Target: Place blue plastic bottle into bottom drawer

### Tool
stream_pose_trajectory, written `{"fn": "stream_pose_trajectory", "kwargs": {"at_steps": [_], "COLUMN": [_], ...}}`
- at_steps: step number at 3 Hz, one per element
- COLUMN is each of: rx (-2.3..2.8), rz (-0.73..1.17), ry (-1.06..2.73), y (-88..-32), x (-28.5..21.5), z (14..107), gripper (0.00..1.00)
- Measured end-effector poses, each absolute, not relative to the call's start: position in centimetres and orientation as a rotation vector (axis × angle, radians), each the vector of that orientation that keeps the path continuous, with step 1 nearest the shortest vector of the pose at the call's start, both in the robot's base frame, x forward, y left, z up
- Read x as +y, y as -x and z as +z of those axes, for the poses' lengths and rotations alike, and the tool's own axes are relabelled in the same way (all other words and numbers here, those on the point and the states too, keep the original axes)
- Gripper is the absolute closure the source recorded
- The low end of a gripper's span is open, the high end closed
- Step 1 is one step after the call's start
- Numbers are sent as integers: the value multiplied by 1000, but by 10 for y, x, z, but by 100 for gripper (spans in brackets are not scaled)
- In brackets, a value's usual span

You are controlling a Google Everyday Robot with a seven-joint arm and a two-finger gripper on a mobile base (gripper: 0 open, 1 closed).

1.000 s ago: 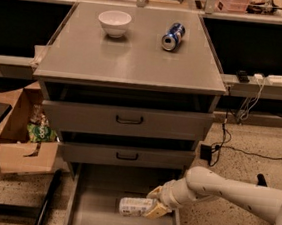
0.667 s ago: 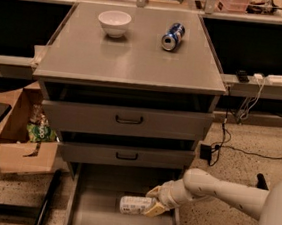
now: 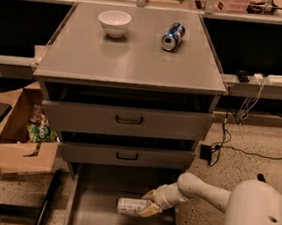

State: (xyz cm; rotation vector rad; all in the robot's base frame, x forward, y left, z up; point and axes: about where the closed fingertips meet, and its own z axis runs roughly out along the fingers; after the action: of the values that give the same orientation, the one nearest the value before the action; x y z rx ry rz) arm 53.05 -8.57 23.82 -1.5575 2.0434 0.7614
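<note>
The blue plastic bottle (image 3: 130, 206) lies on its side, pale label showing, inside the pulled-out bottom drawer (image 3: 90, 215), toward its right half. My gripper (image 3: 149, 204) reaches in from the right on a white arm and its tan fingers are loosening around the bottle's right end. The bottle sits low, at or just above the drawer floor; I cannot tell if it touches. The two upper drawers with dark handles are closed above it.
A white bowl (image 3: 114, 22) and a small blue soda can (image 3: 172, 36) on its side rest on the cabinet top (image 3: 131, 58). An open cardboard box (image 3: 20, 137) with a green packet stands left of the cabinet. Cables and a power strip lie at the right.
The bottle and gripper have moved lower in the bottom drawer; the gripper has begun to open.
</note>
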Motion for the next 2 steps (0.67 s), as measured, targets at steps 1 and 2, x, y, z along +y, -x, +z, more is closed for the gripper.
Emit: {"fn": "stream_pose_trajectory", "kwargs": {"at_steps": [1, 2], "rx": [2059, 2058], "rz": [814, 835], "ry": [1533, 1530], "y": [-543, -550], "x": [-80, -75], "z": [206, 193], "gripper": [58, 35]}}
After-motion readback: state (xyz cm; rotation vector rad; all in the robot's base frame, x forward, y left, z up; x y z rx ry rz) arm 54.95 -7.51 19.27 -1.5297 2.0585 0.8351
